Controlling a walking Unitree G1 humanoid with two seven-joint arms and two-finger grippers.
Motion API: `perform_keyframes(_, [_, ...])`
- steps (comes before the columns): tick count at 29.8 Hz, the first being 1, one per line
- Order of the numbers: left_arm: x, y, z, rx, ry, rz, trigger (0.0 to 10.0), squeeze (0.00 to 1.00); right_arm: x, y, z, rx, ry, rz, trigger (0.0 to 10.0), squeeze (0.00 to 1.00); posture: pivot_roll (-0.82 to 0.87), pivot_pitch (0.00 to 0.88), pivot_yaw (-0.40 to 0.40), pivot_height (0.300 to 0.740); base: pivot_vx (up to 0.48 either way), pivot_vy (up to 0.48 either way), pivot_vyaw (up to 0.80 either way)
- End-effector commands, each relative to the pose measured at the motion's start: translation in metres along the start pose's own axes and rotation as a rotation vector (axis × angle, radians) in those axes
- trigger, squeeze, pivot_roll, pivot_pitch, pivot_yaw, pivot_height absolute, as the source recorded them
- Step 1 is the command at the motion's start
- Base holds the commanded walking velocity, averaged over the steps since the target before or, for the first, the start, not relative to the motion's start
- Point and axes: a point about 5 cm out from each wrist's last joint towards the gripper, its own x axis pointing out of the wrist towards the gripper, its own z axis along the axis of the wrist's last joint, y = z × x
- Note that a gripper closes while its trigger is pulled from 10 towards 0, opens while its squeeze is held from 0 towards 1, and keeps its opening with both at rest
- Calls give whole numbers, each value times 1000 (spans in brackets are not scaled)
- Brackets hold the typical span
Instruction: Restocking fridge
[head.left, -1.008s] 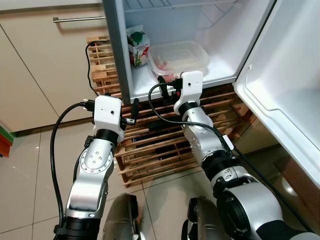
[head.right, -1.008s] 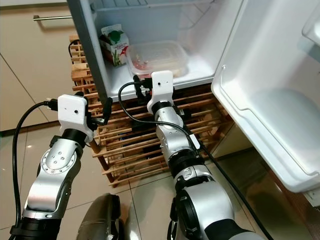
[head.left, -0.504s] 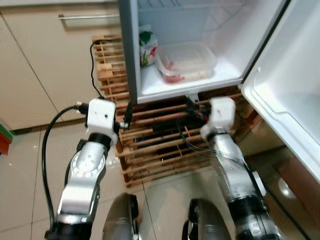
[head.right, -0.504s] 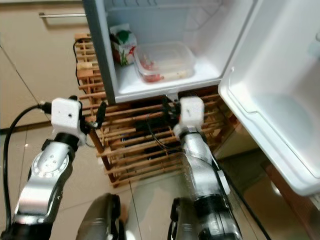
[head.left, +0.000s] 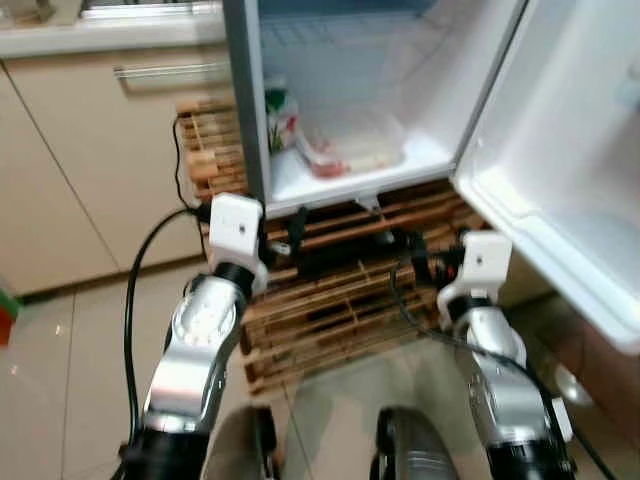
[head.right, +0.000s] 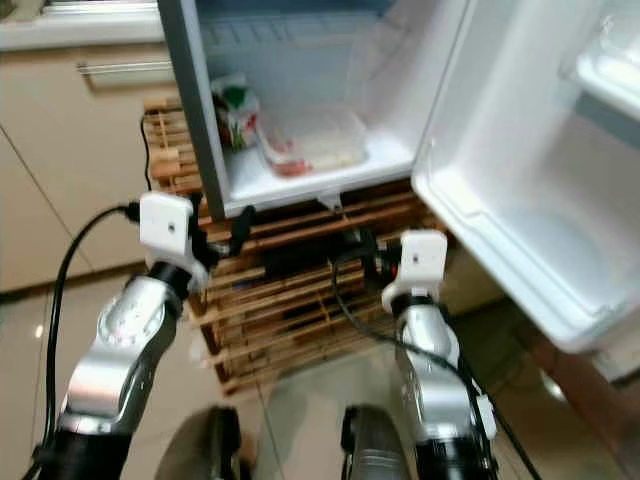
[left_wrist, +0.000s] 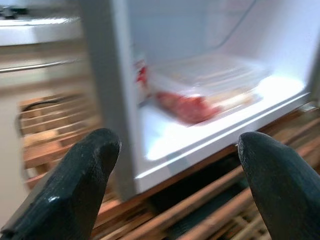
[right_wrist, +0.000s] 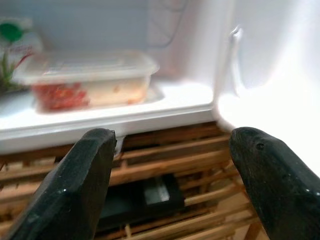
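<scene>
From the head camera, the small white fridge (head.left: 430, 60) stood open on a slatted wooden pallet stand (head.left: 330, 290), its white door (head.left: 570, 170) swung out to the right. On its bottom shelf lay a clear lidded plastic food container (head.left: 350, 150) with red and pale contents, and just left of it, at the far left of the shelf, a small white carton with green and red print (head.left: 278, 118). The left gripper (head.left: 296, 228) hung in front of the fridge's lower left edge, and the right gripper (head.left: 415, 262) was lower, before the pallet slats. In the left wrist view its two black fingers (left_wrist: 75, 185) were spread wide with nothing between them, framing the container. In the right wrist view the fingers (right_wrist: 75, 180) also stood wide apart and empty, below the shelf edge.
</scene>
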Motion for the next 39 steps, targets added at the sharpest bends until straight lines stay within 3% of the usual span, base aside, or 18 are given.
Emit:
perform_keyframes(1, [4, 7, 0, 1, 6, 47, 10000, 0, 3, -4, -2, 18, 19, -16, 10000, 0, -27, 0, -20, 701, 0, 0, 0])
perform_keyframes(8, [7, 5, -4, -48, -4, 83, 10000, 0, 11, -5, 4, 26, 21, 12, 10000, 0, -31, 0, -39, 740, 0, 0, 0])
perform_keyframes(12, [5, 0, -3, -68, -21, 83, 10000, 0, 13, -8, 4, 31, 24, 10, 10000, 0, -22, 0, -44, 740, 0, 0, 0])
perform_keyframes(23, [4, 4, 0, -33, -44, 50, 10000, 0, 18, -1, 5, 66, 26, 24, 10000, 0, -4, 0, -31, 740, 0, 0, 0])
perform_keyframes(26, [6, -4, 0, -99, -50, -24, 10000, 0, 19, -1, 2, 55, 45, 19, 10000, 0, -7, 0, -26, 740, 0, 0, 0])
perform_keyframes(32, [14, -4, -3, -11, -16, -1, 10000, 0, 32, 3, -3, 141, 134, 35, 10000, 0, -9, 0, -26, 740, 0, 0, 0])
perform_keyframes(36, [16, -1, -3, -23, -19, 6, 10000, 0, 39, 3, 15, 108, 62, 45, 10000, 0, -10, 0, -30, 740, 0, 0, 0])
perform_keyframes(39, [16, 2, -3, -25, -25, 7, 10000, 0, 33, 6, 11, 87, 67, 59, 10000, 0, -11, 0, -34, 740, 0, 0, 0])
